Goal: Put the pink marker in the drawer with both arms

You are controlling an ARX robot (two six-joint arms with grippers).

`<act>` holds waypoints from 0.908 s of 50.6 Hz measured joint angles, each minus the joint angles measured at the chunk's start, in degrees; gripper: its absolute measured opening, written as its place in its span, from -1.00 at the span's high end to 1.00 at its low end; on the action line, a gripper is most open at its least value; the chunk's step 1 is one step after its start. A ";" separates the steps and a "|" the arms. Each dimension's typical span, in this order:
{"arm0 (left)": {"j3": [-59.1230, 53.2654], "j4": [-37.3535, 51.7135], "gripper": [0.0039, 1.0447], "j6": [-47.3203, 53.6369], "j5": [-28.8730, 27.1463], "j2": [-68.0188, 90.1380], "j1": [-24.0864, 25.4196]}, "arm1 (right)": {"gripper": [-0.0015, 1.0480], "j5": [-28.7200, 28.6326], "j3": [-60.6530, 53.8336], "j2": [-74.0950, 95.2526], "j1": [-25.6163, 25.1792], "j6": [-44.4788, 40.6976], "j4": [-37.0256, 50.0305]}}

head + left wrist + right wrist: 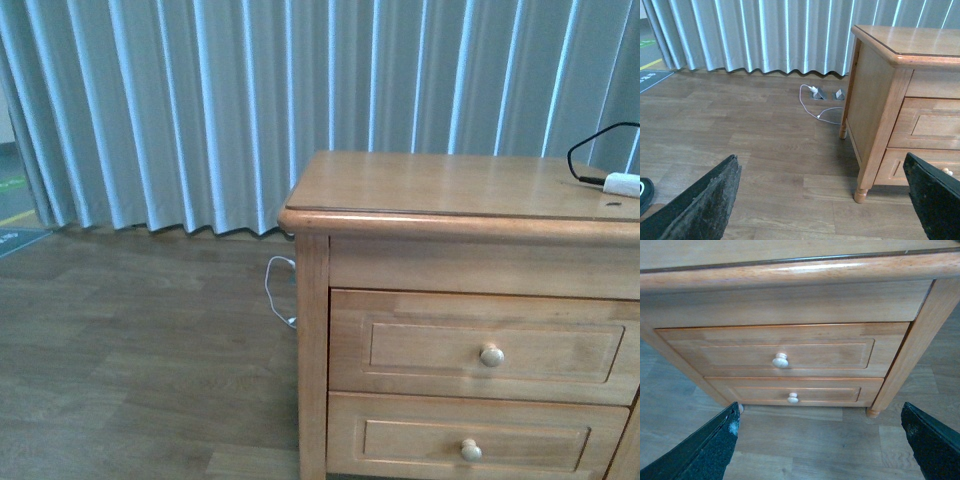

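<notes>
Left gripper (820, 200): fingers spread wide, holding nothing, facing floor beside cabinet (400, 190). White cable (812, 107) lies on floor near cabinet leg. 2 drawers, both closed; upper drawer (490, 345) with pale knob (491, 354). Right gripper (820, 440): spread, empty, facing the knobs. Marker not visible in any view; adapter (622, 183) sits on the cabinet top's right edge. Judgement: square right gripper on upper knob, pull straight out; locate marker first.

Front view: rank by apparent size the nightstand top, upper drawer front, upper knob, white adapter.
1. nightstand top
2. upper drawer front
3. white adapter, cut off at the frame edge, and upper knob: too alike to rank.
</notes>
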 joint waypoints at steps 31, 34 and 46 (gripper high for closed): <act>0.00 0.00 -0.88 -0.02 0.00 0.00 0.00 | -0.04 6.62 -18.10 -25.97 0.20 -2.60 15.58; 0.00 -0.02 -0.88 0.00 -0.02 0.00 0.00 | 0.15 8.00 -19.96 -27.50 2.16 -2.67 16.02; 0.00 -0.02 -0.88 0.00 0.00 0.00 0.00 | 0.93 8.31 -25.97 -33.07 3.34 -3.02 16.04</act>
